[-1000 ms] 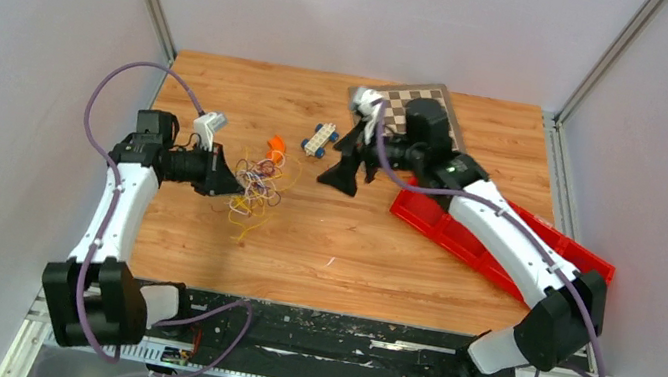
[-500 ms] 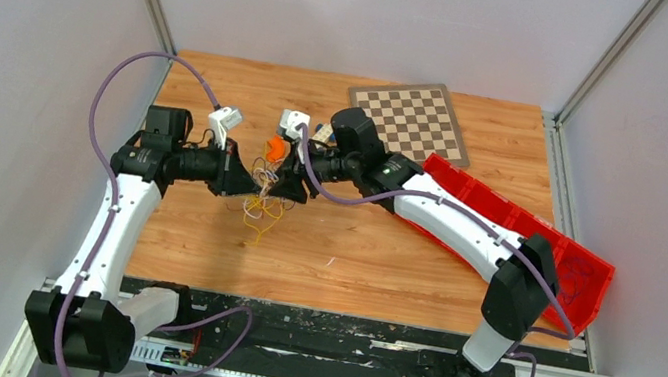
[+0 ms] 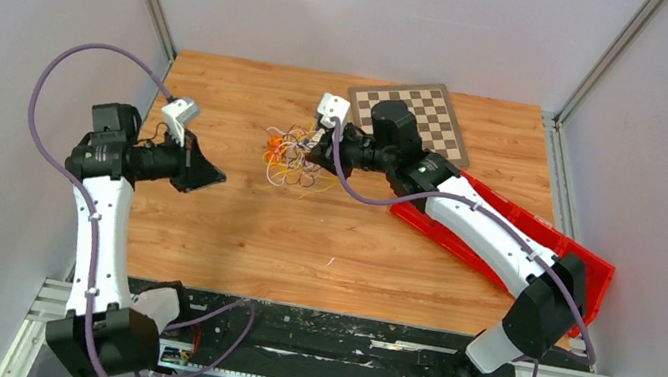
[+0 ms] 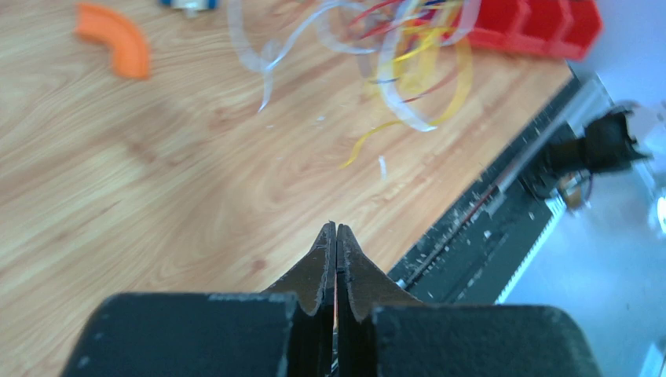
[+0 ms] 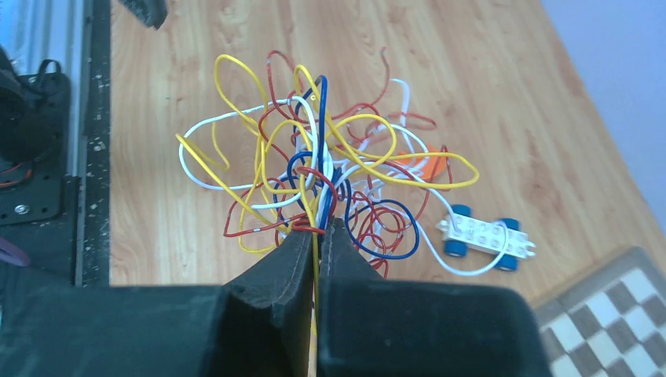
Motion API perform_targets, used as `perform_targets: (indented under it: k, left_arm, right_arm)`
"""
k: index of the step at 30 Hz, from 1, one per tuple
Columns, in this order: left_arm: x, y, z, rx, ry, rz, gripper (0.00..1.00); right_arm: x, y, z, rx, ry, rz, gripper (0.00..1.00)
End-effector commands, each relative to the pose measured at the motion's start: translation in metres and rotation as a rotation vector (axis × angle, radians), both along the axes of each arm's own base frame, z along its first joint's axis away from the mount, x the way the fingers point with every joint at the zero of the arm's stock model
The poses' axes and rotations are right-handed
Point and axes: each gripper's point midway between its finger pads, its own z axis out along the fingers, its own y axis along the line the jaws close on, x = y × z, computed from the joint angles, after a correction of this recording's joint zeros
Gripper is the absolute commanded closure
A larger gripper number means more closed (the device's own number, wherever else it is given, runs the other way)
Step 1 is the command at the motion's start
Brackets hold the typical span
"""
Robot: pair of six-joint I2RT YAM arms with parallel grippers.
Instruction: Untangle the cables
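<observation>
One wooden table (image 3: pixel 322 237), cables (image 3: pixel 293 155), grey walls (image 3: pixel 23 18)

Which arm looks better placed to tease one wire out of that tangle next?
Left, probably. The right tool is shut on the cables, anchoring the bunch; the left tool is closed, clear of the bunch and pointed toward it, seemingly free to pick.

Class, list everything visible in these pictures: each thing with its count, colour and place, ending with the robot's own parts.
cables: one tangled bunch; white, yellow, red, blue; far half of the table
curved piece: one, orange, beside the cables
wheeled brick toy: one, white with blue wheels, between cables and checkerboard
checkerboard: one, brown and cream, far edge
bin: one, red, right side
table: one, wood
left tool: black, shut, apart from the cables
right tool: black, shut on the cables
</observation>
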Motion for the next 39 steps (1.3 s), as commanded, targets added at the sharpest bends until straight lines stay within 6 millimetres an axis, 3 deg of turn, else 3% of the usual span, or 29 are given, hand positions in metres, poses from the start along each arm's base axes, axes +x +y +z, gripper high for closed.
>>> perform_targets:
  k: [1, 3, 4, 5, 7, 8, 11, 14, 19, 24, 29, 32, 36, 38, 39]
  left_arm:
    - [0.024, 0.037, -0.005, 0.004, 0.019, 0.126, 1.0]
    - [0.029, 0.043, -0.006, -0.015, 0.011, 0.137, 0.99]
    - [0.027, 0.036, 0.001, -0.058, -0.019, 0.093, 0.92]
    - [0.026, 0.032, 0.006, -0.084, -0.036, 0.071, 0.68]
    - [0.026, 0.02, 0.02, -0.136, -0.08, 0.02, 0.39]
    - [0.026, 0.011, 0.026, -0.128, -0.114, -0.017, 0.31]
    - [0.021, -0.008, 0.029, -0.044, -0.224, -0.115, 0.26]
    - [0.024, -0.013, 0.03, 0.039, -0.358, -0.137, 0.24]
    - [0.022, -0.02, 0.032, 0.151, -0.559, -0.265, 0.26]
    - [-0.002, -0.028, 0.033, 0.243, -0.738, -0.409, 0.27]
    - [-0.021, -0.044, 0.034, 0.277, -0.822, -0.501, 0.27]
    - [-0.029, -0.053, 0.034, 0.258, -0.818, -0.535, 0.33]
    - [-0.035, -0.061, 0.037, 0.232, -0.804, -0.547, 0.56]
    - [-0.034, -0.061, 0.037, 0.23, -0.794, -0.541, 0.78]
    - [-0.033, -0.06, 0.034, 0.241, -0.78, -0.533, 0.94]
  right_arm:
    - [0.013, -0.017, 0.042, 0.066, -0.118, -0.065, 1.0]
    - [0.011, -0.02, 0.051, 0.091, -0.105, -0.05, 1.0]
    - [0.008, -0.019, 0.054, 0.103, -0.099, -0.03, 1.0]
    - [0.002, -0.017, 0.056, 0.114, -0.091, 0.003, 1.0]
    - [-0.008, -0.012, 0.059, 0.134, -0.067, 0.057, 1.0]
    - [-0.013, -0.01, 0.06, 0.141, -0.053, 0.088, 1.0]
    - [-0.021, -0.006, 0.059, 0.149, -0.034, 0.141, 1.0]
    - [-0.031, -0.003, 0.061, 0.159, -0.02, 0.19, 1.0]
    - [-0.058, 0.0, 0.063, 0.163, -0.039, 0.317, 1.0]
    - [-0.081, -0.001, 0.054, 0.14, -0.068, 0.412, 1.0]
    - [-0.091, 0.003, 0.05, 0.126, -0.082, 0.437, 1.0]
    - [-0.091, 0.004, 0.048, 0.12, -0.078, 0.435, 1.0]
    - [-0.087, 0.006, 0.046, 0.11, -0.074, 0.41, 1.0]
    - [-0.084, 0.005, 0.046, 0.105, -0.071, 0.389, 1.0]
    - [-0.082, 0.004, 0.045, 0.102, -0.072, 0.376, 1.0]
